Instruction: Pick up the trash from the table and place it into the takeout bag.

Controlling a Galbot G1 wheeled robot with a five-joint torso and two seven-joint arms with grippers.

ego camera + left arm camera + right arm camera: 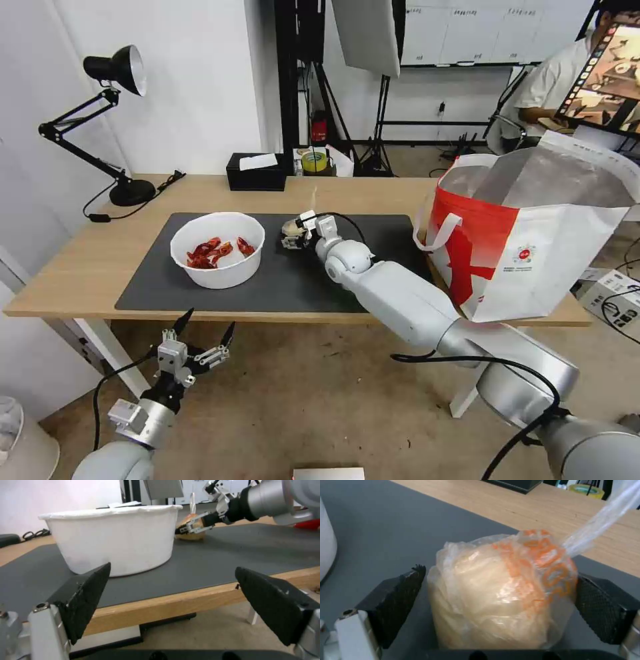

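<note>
Two black fingers point(403, 597) of the right gripper point(292, 237) are set on either side of the small knotted clear bag point(501, 592), open around it, at the centre of the head frame on the dark grey mat point(287, 280). Just left of it the white bowl point(218, 250) of red shells is seen, and the takeout bag point(533, 233) stands at the right on the table point(373, 193). At lower left, the left gripper point(204, 333) is held spread apart below the table edge.
</note>
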